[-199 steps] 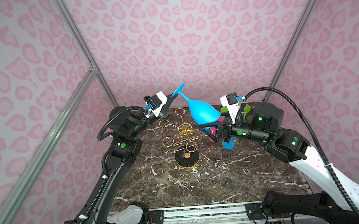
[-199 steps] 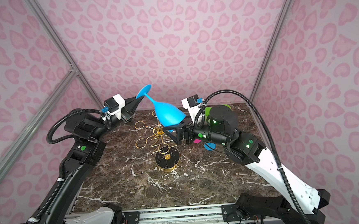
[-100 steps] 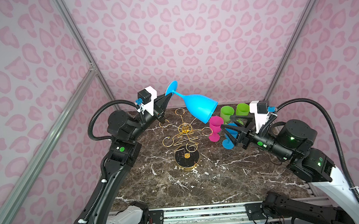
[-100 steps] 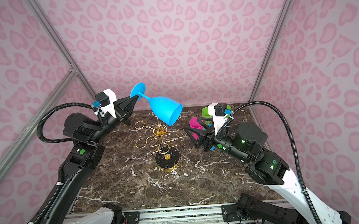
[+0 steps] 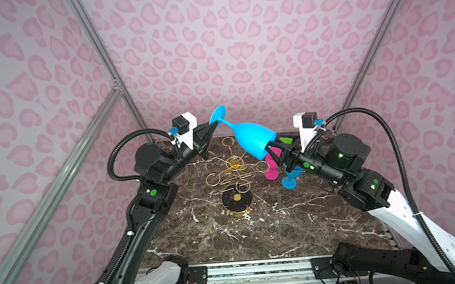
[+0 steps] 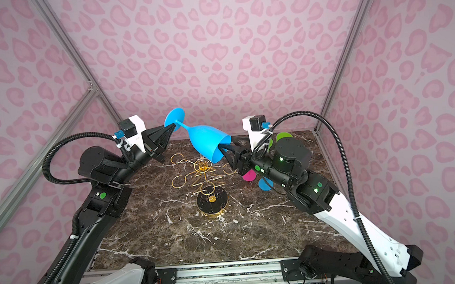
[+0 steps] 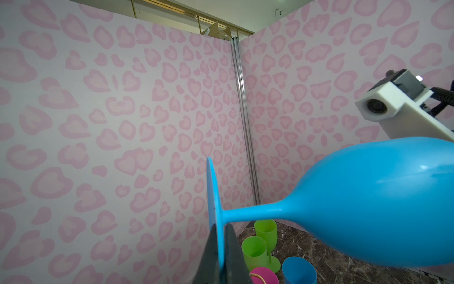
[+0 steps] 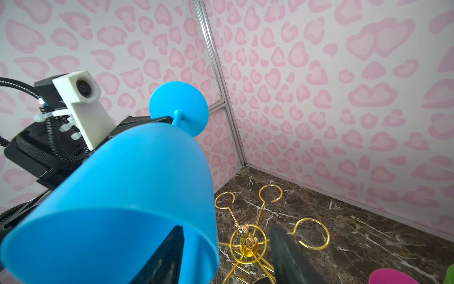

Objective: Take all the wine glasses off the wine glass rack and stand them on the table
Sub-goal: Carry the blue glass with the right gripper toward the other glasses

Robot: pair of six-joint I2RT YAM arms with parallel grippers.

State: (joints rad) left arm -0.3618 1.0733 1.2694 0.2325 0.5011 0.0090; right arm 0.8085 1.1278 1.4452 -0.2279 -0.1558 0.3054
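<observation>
The right fingers (image 8: 287, 250) have been brought back in after a brief retreat and are now set astride the rim of the wine glass (image 5: 250, 141). One is seen inside the bowl and one outside, with a gap still left, so nothing is clamped there yet. The foot is pinched tight between the left fingers (image 7: 233, 250). The glass is held tilted in the air above the wine glass rack (image 5: 234, 164), clear of every hook. Removal is judged done, and a handover or a set-down on the surface (image 5: 280, 226) appears to be prepared.
</observation>
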